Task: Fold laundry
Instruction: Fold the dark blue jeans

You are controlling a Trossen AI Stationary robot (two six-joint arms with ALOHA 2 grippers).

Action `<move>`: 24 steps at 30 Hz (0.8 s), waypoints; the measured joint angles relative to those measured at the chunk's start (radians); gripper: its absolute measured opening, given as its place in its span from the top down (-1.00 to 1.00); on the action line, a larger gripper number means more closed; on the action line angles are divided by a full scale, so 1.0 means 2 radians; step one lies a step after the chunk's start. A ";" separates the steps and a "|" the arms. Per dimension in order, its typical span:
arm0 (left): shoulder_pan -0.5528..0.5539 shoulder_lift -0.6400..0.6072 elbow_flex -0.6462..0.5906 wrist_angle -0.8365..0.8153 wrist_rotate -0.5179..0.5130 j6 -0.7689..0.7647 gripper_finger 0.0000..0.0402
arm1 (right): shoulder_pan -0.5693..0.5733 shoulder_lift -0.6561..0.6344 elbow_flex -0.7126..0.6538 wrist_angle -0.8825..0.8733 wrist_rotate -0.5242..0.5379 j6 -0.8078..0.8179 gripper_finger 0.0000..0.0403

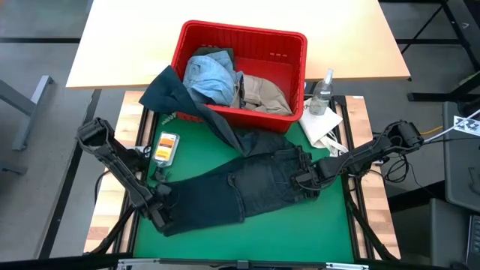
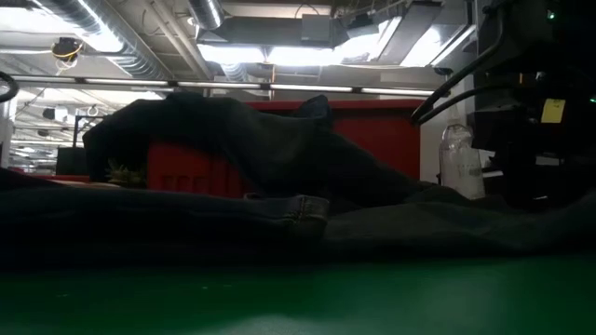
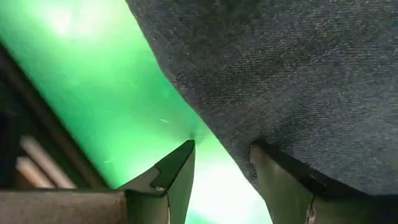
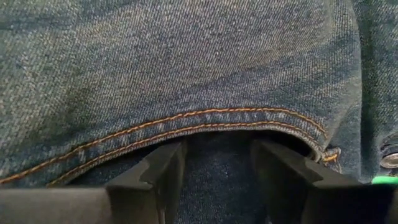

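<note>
Dark navy jeans [image 1: 240, 191] lay spread across the green mat [image 1: 300, 232]. Left gripper [image 1: 160, 215] was down at the leg end, fingers [image 3: 177, 177] apart, straddling the denim edge. Right gripper [image 1: 304, 180] sat at the waistband, jaws parted over the stitched seam [image 4: 205, 121]. Behind, the red basket [image 1: 289, 45] held light blue denim [image 1: 210, 75] and a beige khaki piece [image 1: 262, 94]; a leg of the dark navy jeans draped over its rim.

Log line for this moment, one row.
jeans partly on mat | left gripper open at leg end | right gripper open at waistband
</note>
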 joint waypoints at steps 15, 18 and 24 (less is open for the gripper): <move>-0.001 -0.008 -0.006 0.024 -0.042 -0.001 0.18 | 0.000 0.000 0.000 0.001 0.002 0.000 0.08; -0.002 -0.018 -0.007 0.024 -0.061 0.003 0.19 | 0.000 0.000 0.000 0.002 0.002 0.000 0.08; -0.001 -0.028 -0.008 0.024 -0.092 0.011 0.34 | 0.000 0.000 0.000 0.002 0.002 0.000 0.08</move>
